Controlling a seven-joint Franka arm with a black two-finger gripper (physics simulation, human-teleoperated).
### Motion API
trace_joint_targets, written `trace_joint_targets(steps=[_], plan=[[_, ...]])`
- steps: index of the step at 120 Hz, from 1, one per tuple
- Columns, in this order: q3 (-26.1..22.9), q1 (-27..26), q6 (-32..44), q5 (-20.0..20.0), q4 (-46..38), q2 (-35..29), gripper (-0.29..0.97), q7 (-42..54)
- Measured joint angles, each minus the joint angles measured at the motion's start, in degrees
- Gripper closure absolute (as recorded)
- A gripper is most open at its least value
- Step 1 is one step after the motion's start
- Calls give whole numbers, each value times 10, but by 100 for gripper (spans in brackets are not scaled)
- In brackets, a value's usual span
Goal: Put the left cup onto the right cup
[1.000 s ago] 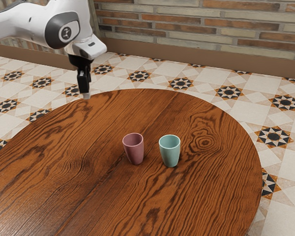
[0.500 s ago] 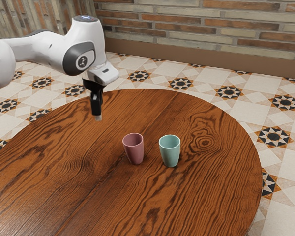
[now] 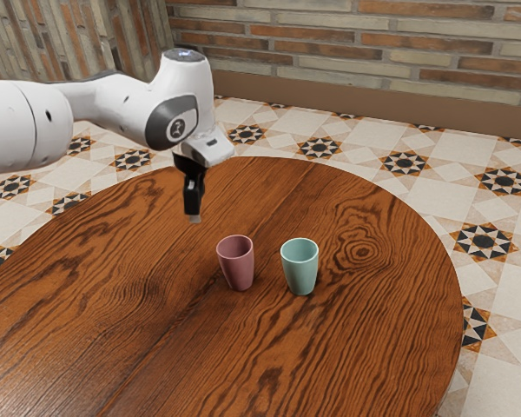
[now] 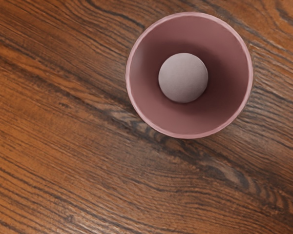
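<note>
Claw (image 3: 193,214) poised over surface (image 3: 113,330) near pink cup (image 3: 235,261), grip state impossible to tell | pink cup upright beside teal cup (image 3: 300,265), apart | grasping, lifting, stacking all left.

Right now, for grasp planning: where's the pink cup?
The pink cup stands upright on the table, at the exterior view's left of the teal cup, not touching.

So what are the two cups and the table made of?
The pink cup looks like matte ceramic or plastic: smooth, one even colour, little shine. The teal cup looks like the same stuff. The table looks like varnished wood: dark wavy grain lines and rings, slightly glossy. These are guesses from looks.
</note>
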Motion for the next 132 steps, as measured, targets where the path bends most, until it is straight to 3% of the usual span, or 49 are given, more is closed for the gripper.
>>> trace_joint_targets(steps=[48,132], plan=[[0,-11,9,-20,-6,24,0,12],[1,-12,38,-20,79,103,0,50]])
